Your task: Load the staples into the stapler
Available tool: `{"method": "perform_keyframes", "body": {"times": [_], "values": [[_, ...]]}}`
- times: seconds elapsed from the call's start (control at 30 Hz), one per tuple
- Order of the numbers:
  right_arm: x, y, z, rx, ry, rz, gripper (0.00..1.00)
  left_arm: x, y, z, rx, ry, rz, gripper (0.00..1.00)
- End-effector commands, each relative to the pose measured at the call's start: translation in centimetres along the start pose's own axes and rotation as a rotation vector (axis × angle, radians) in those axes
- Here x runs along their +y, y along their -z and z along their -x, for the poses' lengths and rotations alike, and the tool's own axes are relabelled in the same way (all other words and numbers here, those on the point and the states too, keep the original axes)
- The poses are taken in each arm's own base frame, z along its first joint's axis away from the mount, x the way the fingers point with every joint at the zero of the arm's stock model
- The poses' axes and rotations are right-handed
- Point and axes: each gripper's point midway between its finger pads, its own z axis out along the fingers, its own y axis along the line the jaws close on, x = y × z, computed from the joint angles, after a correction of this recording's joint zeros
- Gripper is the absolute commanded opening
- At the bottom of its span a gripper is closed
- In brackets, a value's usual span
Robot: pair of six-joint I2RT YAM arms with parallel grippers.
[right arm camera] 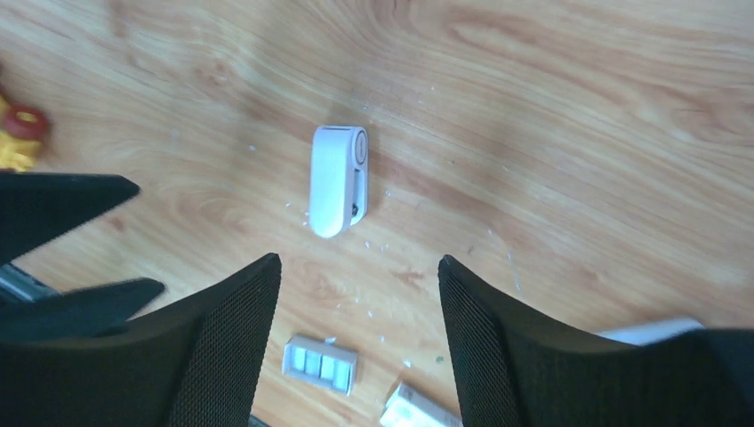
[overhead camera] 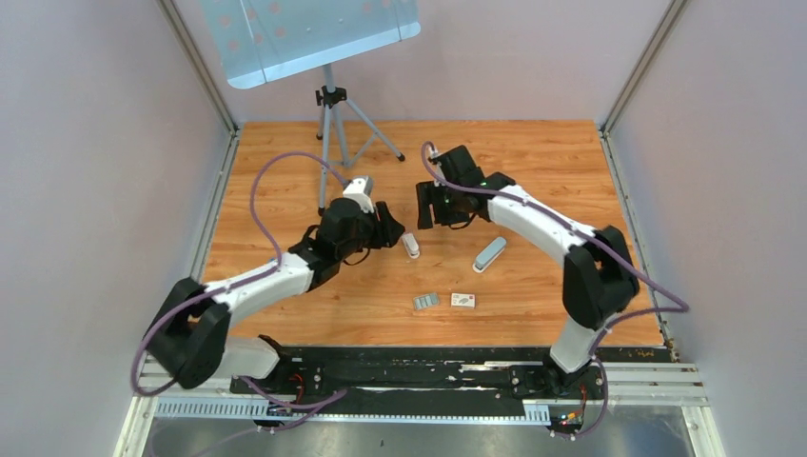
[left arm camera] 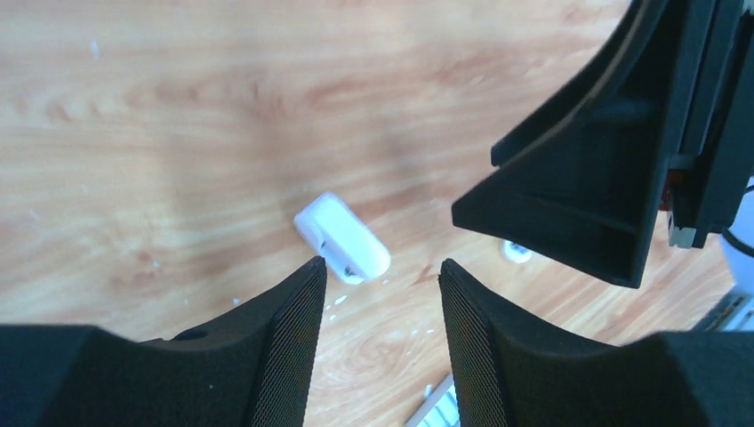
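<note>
Two arms stand here, one claw each: the left claw and the right claw, with two black fingers apiece, four in all. Two purple cables run, one along each arm. Two white oblong pieces look like stapler parts: the shorter piece lies just ahead of the left claw's fingertips, and the longer piece lies nearer the right claw, touching neither. One block of staples, ridged in four segments, lies under the right claw's fingers in its wrist view, with one small white box just beside it. One tripod bearing one pale panel stands beyond the left claw.
</note>
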Motion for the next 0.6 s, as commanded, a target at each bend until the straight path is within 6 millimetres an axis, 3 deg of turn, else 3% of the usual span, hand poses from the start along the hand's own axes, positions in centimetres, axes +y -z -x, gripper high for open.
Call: {"method": "perform_keyframes", "body": {"times": [0.0,0.07,0.1,0.13,0.2,0.23,0.37,0.57], "values": [[-0.6,7.1,1.6,-0.103,0.038,-0.077,0.74,-1.0,4.3,4.3,-0.034,-0.106,0.038,0.55],[-1.3,9.1,0.6,-0.127,0.047,-0.108,0.84,-1.8,6.4,5.7,-0.048,-0.134,0.03,0.63],[-1.9,10.1,0.2,-0.136,0.053,-0.138,0.95,-2.1,7.5,6.2,-0.057,-0.144,0.026,0.68],[-2.7,11.2,-0.3,-0.147,0.057,-0.175,0.99,-2.4,8.5,6.7,-0.067,-0.152,0.018,0.73],[-3.7,13.2,-1.5,-0.16,0.059,-0.225,1.0,-2.9,10.6,7.4,-0.09,-0.16,-0.001,0.84],[-3.8,14.6,-2.1,-0.181,0.056,-0.226,1.0,-3.3,11.4,7.6,-0.099,-0.161,-0.02,0.97],[-3.5,17.4,-4.5,-0.242,0.039,-0.174,1.0,-4.6,14.7,7.8,-0.134,-0.148,-0.102,1.0],[-3.5,20.4,-8.0,-0.331,0.005,-0.109,1.0,-3.5,18.2,6.5,-0.159,-0.116,-0.1,1.0]]}}
